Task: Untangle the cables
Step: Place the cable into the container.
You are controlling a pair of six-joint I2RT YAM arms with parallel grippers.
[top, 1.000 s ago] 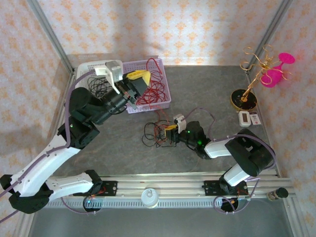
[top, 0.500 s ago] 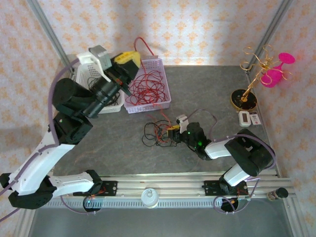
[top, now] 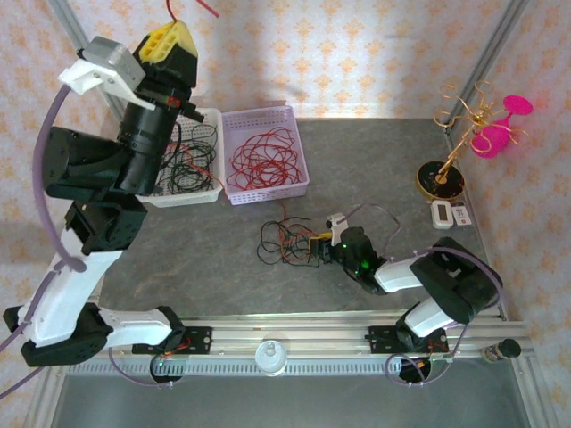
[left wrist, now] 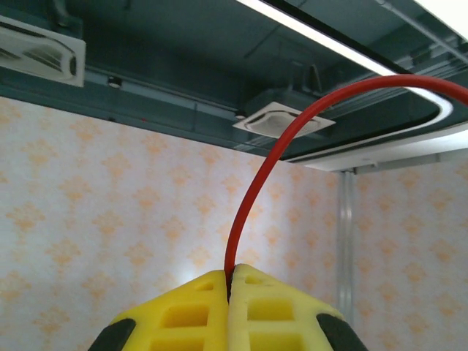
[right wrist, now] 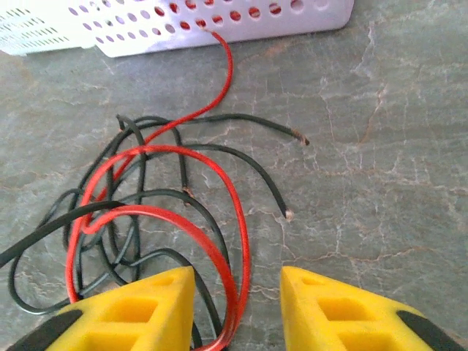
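I'm looking at pale wallpaper (top: 357,53) with an orange motif around a grey, stone-look tabletop (top: 375,160). Overhead is a dark ceiling (left wrist: 146,88) (square vent (left wrist: 284,121) included) with a lit strip light (left wrist: 329,39).

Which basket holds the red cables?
The lilac basket, right of the white basket; the white one holds black cables.

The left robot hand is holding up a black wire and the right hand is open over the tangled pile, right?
No. The left wrist view shows the left gripper pinching a red wire, not black. The right gripper is open over the tangled pile.
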